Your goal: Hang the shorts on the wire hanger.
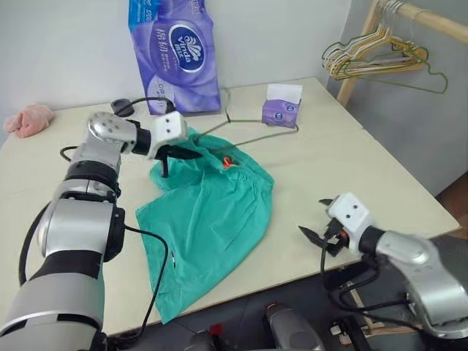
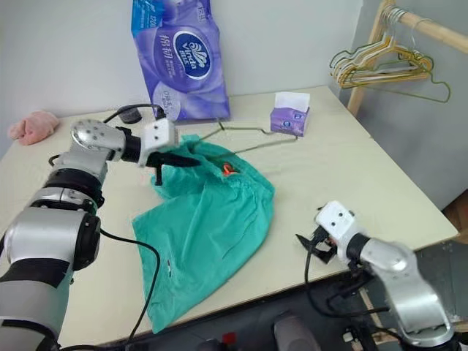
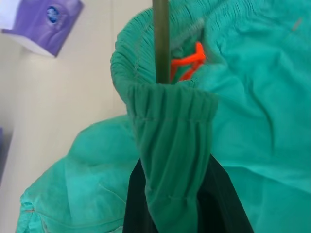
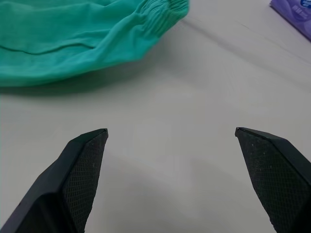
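The teal-green shorts (image 1: 208, 219) lie spread over the middle of the table, legs toward the near edge. My left gripper (image 1: 191, 154) is shut on the gathered waistband and holds that end raised off the table. The wire hanger (image 1: 252, 137), thin and olive-green, is held up off the table just behind the shorts, and one end goes inside the raised waistband. In the left wrist view a stretch of the wire hanger (image 3: 161, 39) runs into the waistband opening beside an orange drawstring (image 3: 190, 62). My right gripper (image 1: 316, 218) stands open near the table's front right edge, apart from the shorts, with nothing between its fingers (image 4: 80, 160).
A large purple tissue pack (image 1: 175, 51) stands at the back, with a small purple tissue box (image 1: 281, 110) to its right. A pink cloth (image 1: 29, 119) lies at the far left. A bunch of wire hangers (image 1: 380, 58) hangs on a wooden rail beyond the table's right corner.
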